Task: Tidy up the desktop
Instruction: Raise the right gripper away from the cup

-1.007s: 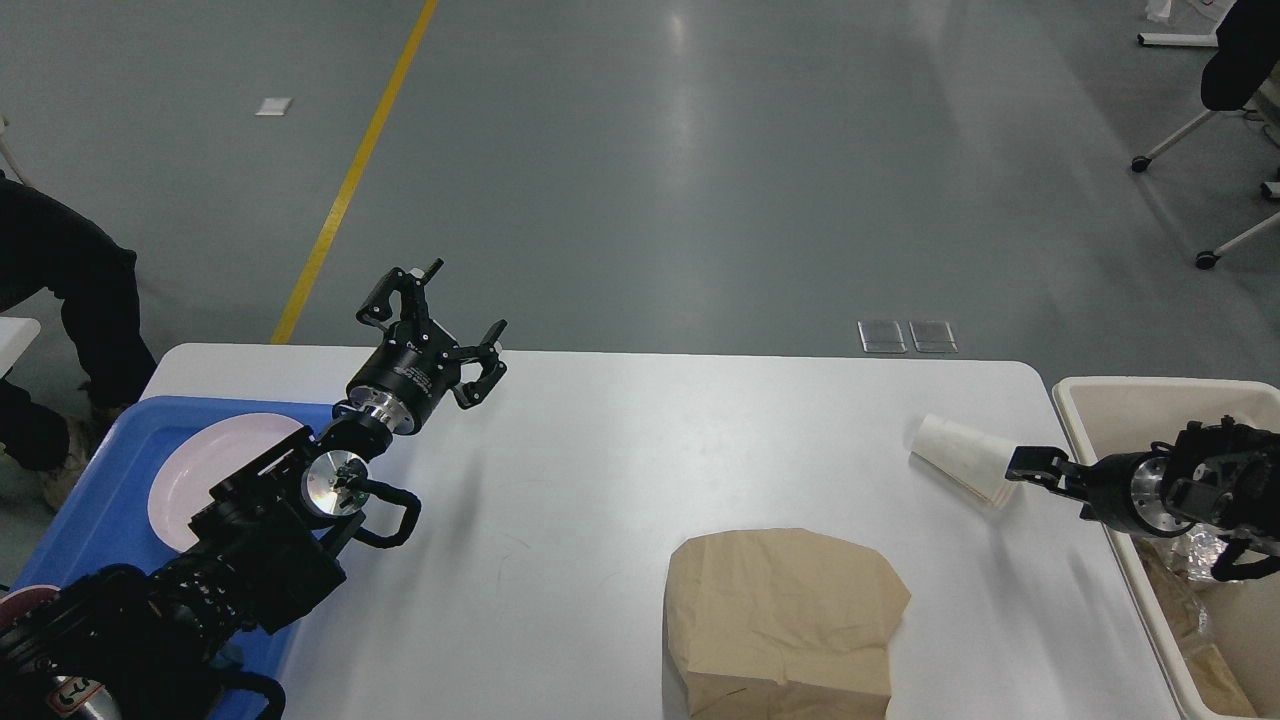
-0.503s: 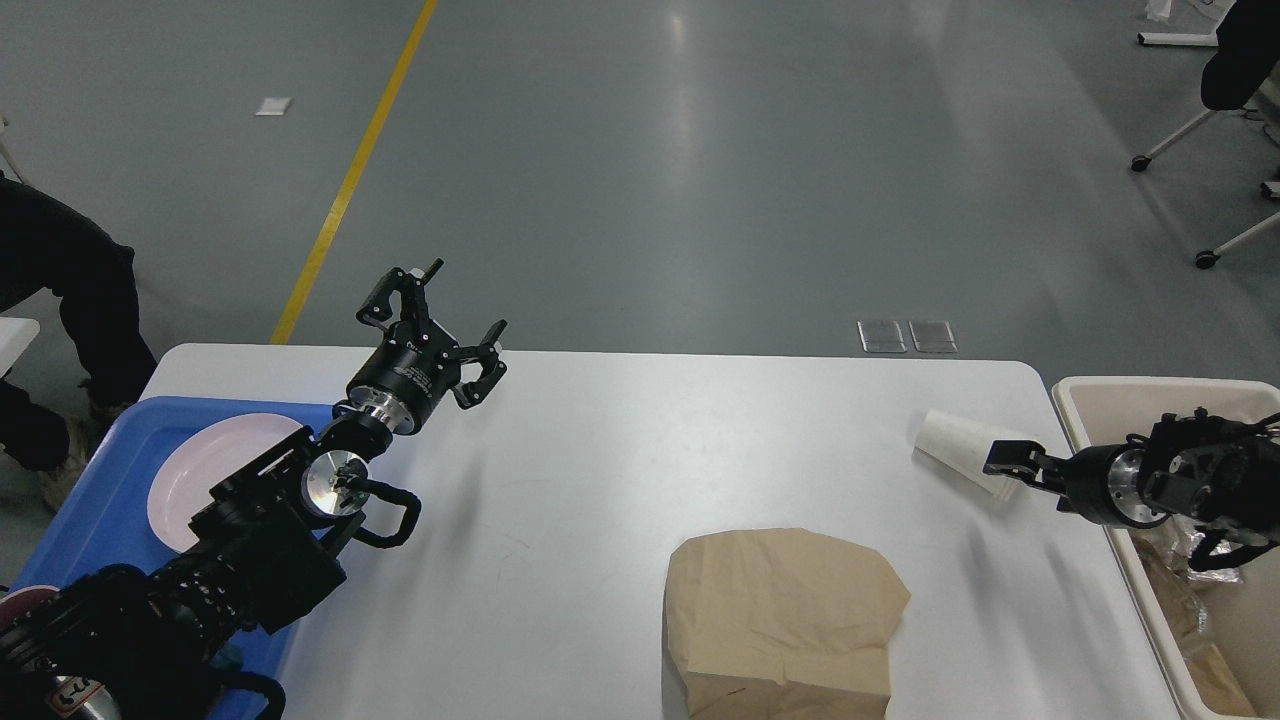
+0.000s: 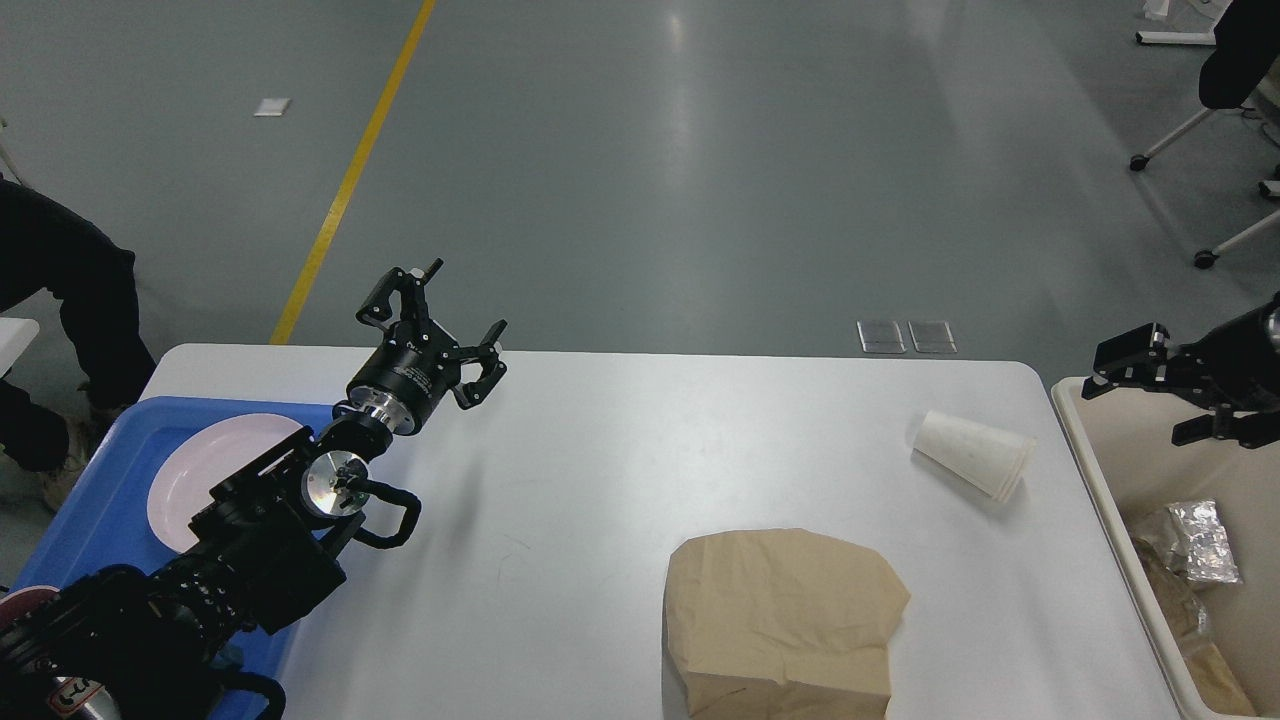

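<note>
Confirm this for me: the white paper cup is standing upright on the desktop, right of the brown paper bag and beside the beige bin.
Not quite. In the head view the white paper cup lies on its side, not upright. The rest holds: it rests on the desktop, up and right of the brown paper bag, beside the beige bin.

desktop (image 3: 600, 470) centre free | obstacles: paper bag (image 3: 785, 625), cup (image 3: 972, 454)

My right gripper (image 3: 1150, 395) has pulled back and up from the white paper cup (image 3: 972, 454), now hanging over the beige bin's (image 3: 1075, 420) far corner, fingers spread. Cup, released, lies on its side on the desktop (image 3: 600, 480) (barely shifted). Crumpled foil (image 3: 1200, 540) in the bin now uncovered.
</note>
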Controlling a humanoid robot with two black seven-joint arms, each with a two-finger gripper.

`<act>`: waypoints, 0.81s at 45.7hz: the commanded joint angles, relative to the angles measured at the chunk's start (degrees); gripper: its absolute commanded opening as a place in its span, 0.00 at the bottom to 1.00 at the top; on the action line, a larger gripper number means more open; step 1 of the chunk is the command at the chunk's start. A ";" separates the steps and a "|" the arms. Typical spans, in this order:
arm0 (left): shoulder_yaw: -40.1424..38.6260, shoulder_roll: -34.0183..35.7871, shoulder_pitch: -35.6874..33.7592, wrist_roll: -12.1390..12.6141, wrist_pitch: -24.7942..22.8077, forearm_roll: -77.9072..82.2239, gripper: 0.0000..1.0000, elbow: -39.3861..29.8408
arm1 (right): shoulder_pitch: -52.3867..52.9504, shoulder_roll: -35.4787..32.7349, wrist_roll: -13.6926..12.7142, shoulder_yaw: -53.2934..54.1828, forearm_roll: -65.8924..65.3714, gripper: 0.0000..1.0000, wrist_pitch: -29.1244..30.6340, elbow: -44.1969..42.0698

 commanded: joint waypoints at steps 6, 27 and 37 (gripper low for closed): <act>0.00 0.00 0.00 0.00 0.00 0.00 0.97 0.00 | 9.90 -0.37 -0.09 -0.41 -4.18 1.00 6.06 0.79; 0.00 0.00 0.00 0.00 0.00 0.00 0.97 0.00 | -0.89 0.86 -0.27 0.91 -5.07 1.00 -4.11 0.00; 0.00 0.00 0.00 0.00 0.00 0.00 0.97 0.00 | -11.26 2.00 -0.27 7.14 -4.62 1.00 -13.87 -0.08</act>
